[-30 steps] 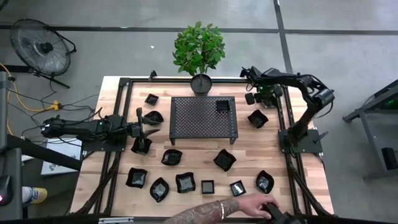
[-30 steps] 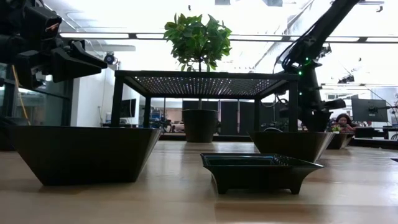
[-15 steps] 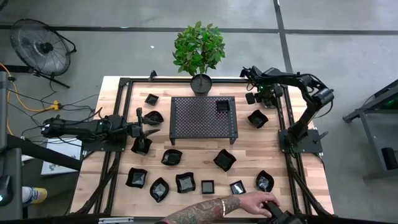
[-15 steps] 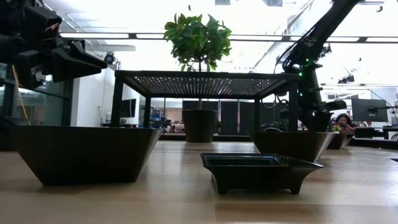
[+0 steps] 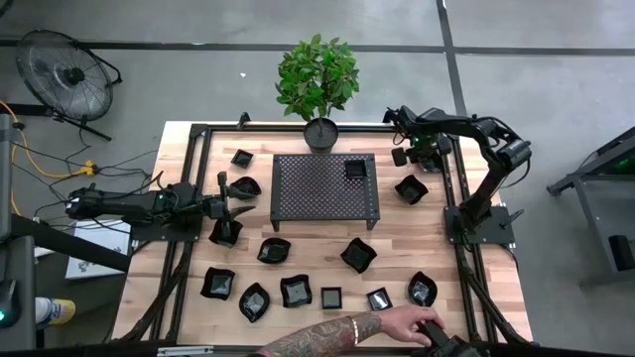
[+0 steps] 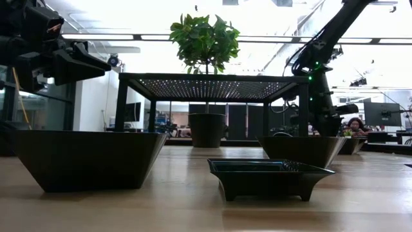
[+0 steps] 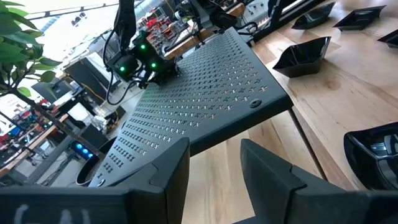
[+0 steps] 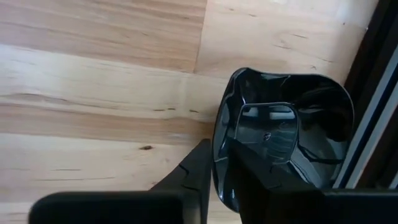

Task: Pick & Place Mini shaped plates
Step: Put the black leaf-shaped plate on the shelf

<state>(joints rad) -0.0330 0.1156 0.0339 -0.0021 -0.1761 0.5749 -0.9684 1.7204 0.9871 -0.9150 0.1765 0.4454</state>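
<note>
Right wrist view shows my right arm's fingers (image 8: 214,171) pinching the rim of one glossy black mini plate (image 8: 283,134) on the wooden counter (image 5: 397,233) beside the frame rail, my left fingers (image 7: 214,165) hovering parted and empty, one plate (image 5: 354,169) on the black perforated metal rack (image 5: 325,188), over a dozen unplaced.

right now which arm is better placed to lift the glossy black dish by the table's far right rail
Right: the right claw already straddles that glossy black dish's rim. The left claw waits open beside the perforated black metal rack.

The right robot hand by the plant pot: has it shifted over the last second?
No. In the high view the right hand stays between the rack and table frame; only its fingers closed on a mini plate.
</note>
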